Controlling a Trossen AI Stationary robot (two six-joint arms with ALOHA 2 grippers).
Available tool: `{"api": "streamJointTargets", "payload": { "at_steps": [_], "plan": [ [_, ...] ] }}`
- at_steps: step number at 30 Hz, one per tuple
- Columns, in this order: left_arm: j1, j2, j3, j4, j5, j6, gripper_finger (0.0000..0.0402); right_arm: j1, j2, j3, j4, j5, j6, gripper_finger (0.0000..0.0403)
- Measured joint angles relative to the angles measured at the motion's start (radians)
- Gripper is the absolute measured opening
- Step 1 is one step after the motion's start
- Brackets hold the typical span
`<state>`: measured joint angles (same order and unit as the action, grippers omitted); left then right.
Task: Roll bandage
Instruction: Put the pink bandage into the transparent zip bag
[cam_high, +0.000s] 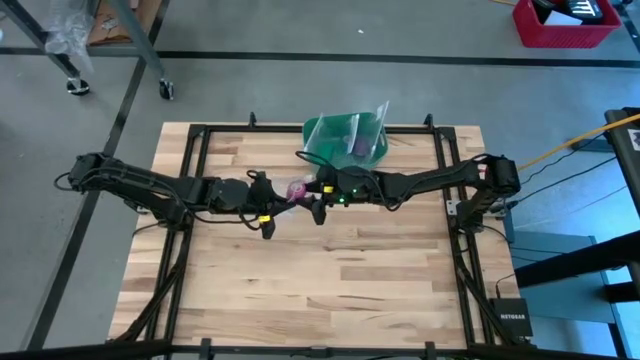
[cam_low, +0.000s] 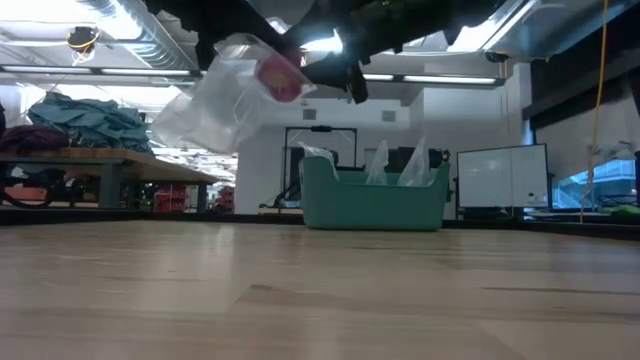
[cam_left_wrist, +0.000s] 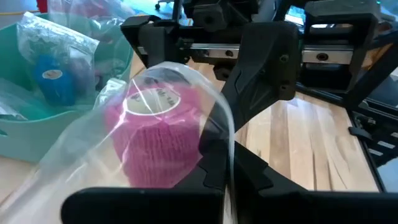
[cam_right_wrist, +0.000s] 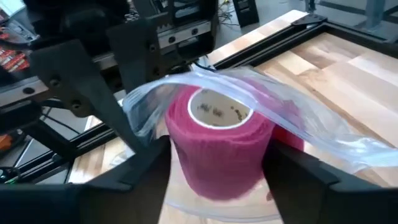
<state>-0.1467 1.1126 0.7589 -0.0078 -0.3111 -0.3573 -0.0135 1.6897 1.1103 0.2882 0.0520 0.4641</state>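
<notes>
The bandage is a pink roll (cam_right_wrist: 217, 152) with a white core, inside a clear plastic bag (cam_low: 205, 105). It is held high above the table's middle (cam_high: 297, 188). My right gripper (cam_right_wrist: 219, 177) is opening around the roll. My left gripper (cam_left_wrist: 227, 186) comes from the table's left and is shut on the bag's plastic beside the roll (cam_left_wrist: 155, 137). The two grippers meet tip to tip in the high view, the left gripper (cam_high: 283, 197) and the right gripper (cam_high: 312, 192). My left gripper pinches the bag's clear plastic (cam_left_wrist: 229, 158) close beside the roll, coming level from the table's left. One layer or several, I cannot tell. The bag hangs clear of the table, its loose end trailing slack (cam_low: 190, 115). My right gripper has the roll's curved sides (cam_right_wrist: 180, 162) between its two opening fingers (cam_right_wrist: 140, 171). It comes level from the table's right. The roll's open core end (cam_right_wrist: 219, 112) faces the wrist camera. The roll is lifted clear of the table.
A green bowl (cam_high: 345, 138) with other bagged items, one of them blue (cam_left_wrist: 53, 78), stands at the table's far edge, just behind the grippers. It also shows in the low view (cam_low: 375, 195). Bare wood (cam_high: 320, 280) lies toward the near edge.
</notes>
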Motion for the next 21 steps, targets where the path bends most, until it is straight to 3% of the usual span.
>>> {"api": "streamJointTargets", "payload": {
  "at_steps": [7,16,21],
  "plan": [
    [0.0,0.0,0.0,-0.002,0.003,-0.003,0.0,-0.001,-0.001,0.0,0.001,-0.029,0.003,0.0285],
    [-0.001,-0.004,0.001,-0.005,0.01,-0.013,0.0,-0.011,-0.063,0.0,-0.005,-0.188,-0.06,0.0285],
    [0.0,-0.023,0.001,-0.009,0.001,-0.01,0.0,-0.009,-0.123,0.001,-0.086,-0.214,-0.127,0.0285]
  ]
}}
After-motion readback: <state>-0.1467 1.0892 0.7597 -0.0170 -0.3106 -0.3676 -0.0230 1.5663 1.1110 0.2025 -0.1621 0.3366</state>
